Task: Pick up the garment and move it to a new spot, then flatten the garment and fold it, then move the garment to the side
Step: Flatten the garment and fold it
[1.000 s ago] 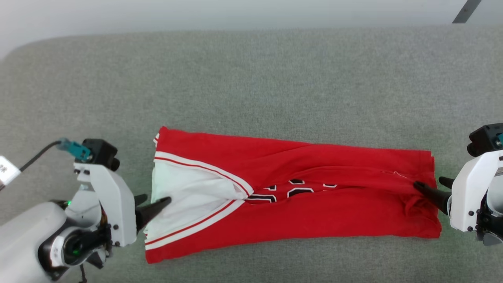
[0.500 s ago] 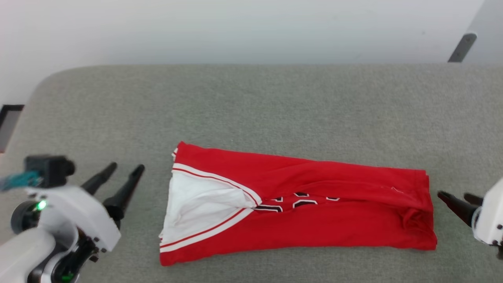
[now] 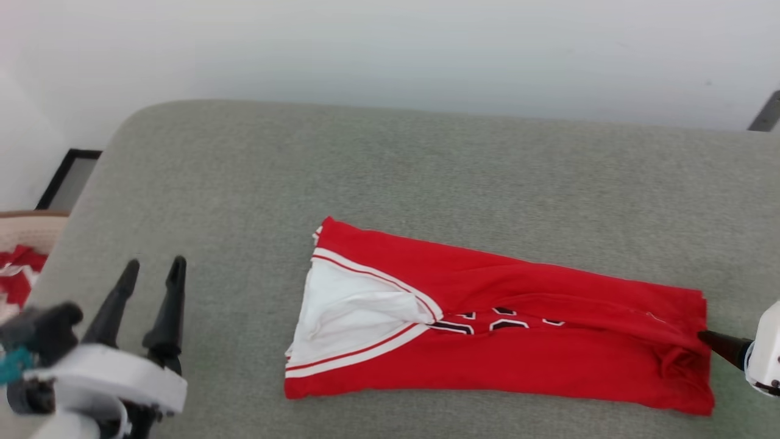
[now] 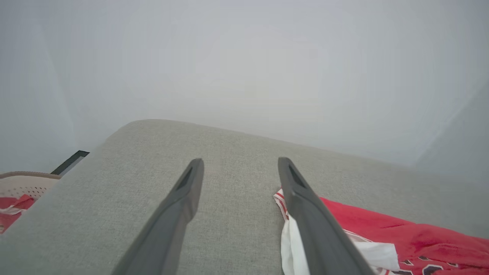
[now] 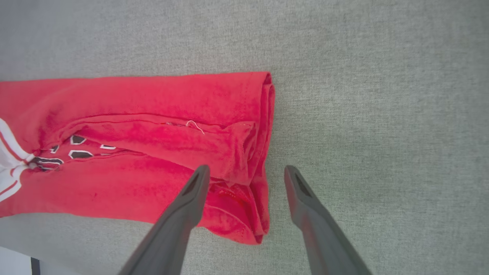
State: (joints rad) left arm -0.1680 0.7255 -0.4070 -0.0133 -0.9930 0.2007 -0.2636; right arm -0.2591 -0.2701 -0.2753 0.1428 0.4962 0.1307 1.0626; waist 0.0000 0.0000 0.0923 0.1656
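Grey pad (image 3: 390, 183) wide, flat. Garment (image 3: 518, 360) folded into long strip on it, white sleeve at left end. Left gripper (image 3: 155, 263) spread, empty, well left of garment. Right gripper (image 5: 246, 168) spread, empty, straddling garment's right edge.

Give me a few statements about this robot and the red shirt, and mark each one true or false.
1. The shirt lies folded into a long strip on the grey surface. True.
2. The left gripper is clamped on the white sleeve. False: it is open, clear of the shirt.
3. The right gripper is open at the shirt's red end. True.
4. The basket holds nothing. False: red and white cloth lies in it.
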